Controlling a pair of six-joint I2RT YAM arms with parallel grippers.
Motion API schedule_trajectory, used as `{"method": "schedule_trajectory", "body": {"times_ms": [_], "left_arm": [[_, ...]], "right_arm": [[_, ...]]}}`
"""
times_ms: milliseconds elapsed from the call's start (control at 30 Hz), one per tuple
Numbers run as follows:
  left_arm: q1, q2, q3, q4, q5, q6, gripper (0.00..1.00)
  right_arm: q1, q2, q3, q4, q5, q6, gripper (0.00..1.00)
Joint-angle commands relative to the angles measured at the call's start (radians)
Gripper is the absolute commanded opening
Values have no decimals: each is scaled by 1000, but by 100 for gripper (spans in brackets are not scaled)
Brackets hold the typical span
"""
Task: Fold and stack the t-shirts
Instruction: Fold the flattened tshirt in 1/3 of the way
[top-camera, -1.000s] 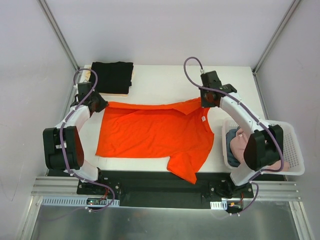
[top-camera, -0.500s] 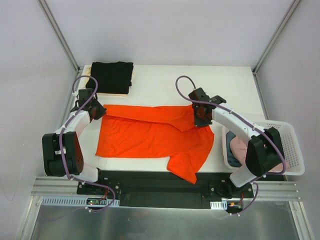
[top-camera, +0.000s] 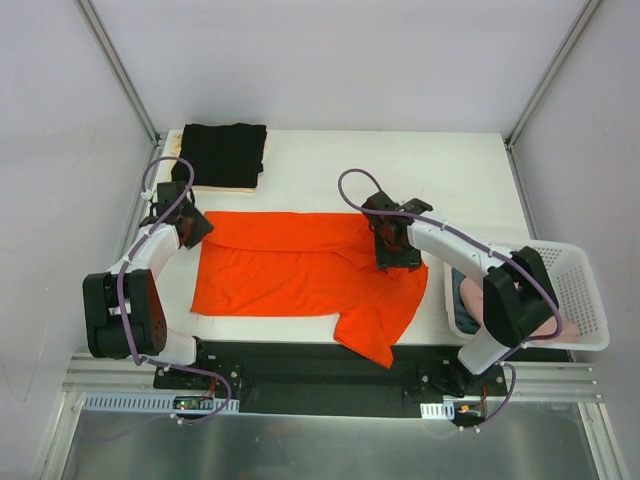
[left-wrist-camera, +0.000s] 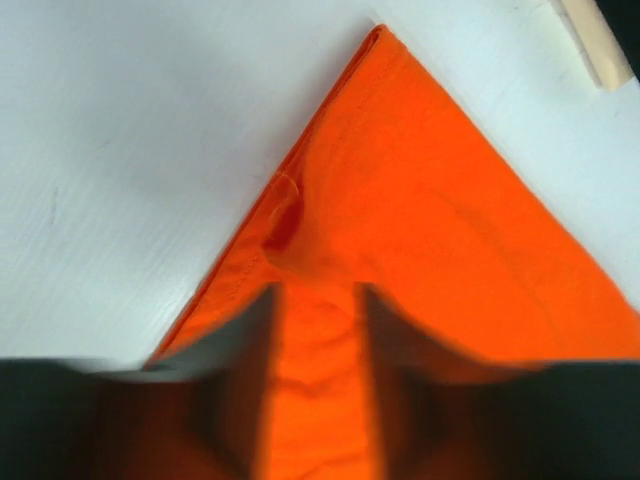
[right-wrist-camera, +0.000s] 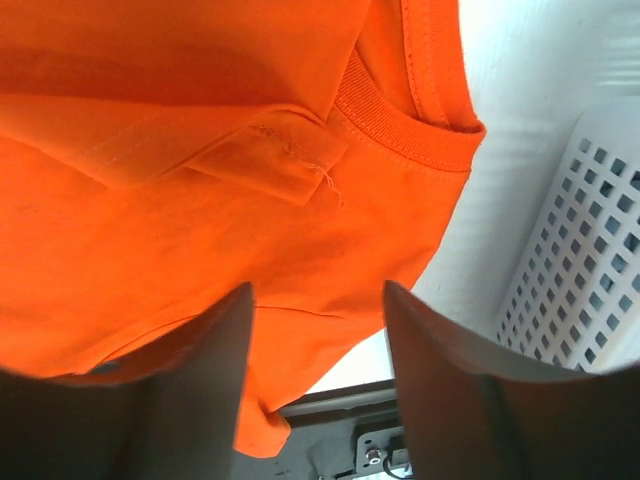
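Your right gripper (right-wrist-camera: 318, 288) has carried the far edge of the orange-red t-shirt (top-camera: 300, 270) toward you, so the first fold lies in the table's middle; its jaws are partway open, holding nothing. The left gripper (left-wrist-camera: 315, 290) straddles a corner; whether it pinches, I cannot tell

1. This is a robotics lab test cell: a white table (top-camera: 320, 160) is boxed in by plain pale walls (top-camera: 330, 60) and bare metal frame posts (top-camera: 115, 65)
2. The left arm (top-camera: 150, 250) and right arm (top-camera: 460, 245) are bolted to a black base plate (top-camera: 300, 362) beside a slotted aluminium rail (top-camera: 110, 378)
3. Exposed purple cables (top-camera: 341, 188) loop off both arms
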Motion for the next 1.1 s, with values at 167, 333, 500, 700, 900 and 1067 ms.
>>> {"method": "schedule_trajectory", "body": {"times_ms": [167,333,500,700,900,1067], "left_arm": [[-1,-178,9,-49,75,10,99],[-1,-260,-27,-53,154,5,99],[-10,-380,-161,-50,107,-25,99],[-16,-445,-226,-46,20,-23,99],[-15,-448,-229,-41,9,-7,99],[-15,-446,-228,-44,6,0,99]], "right_arm": [[14,-156,-13,105,-98,-120,97],[74,-132,-16,222,-216,-201,97],[96,-43,-23,318,-311,-132,98],[93,48,-39,455,-339,-57,97],[86,125,-17,453,-261,-6,93],[83,141,-43,452,-187,35,92]]}}
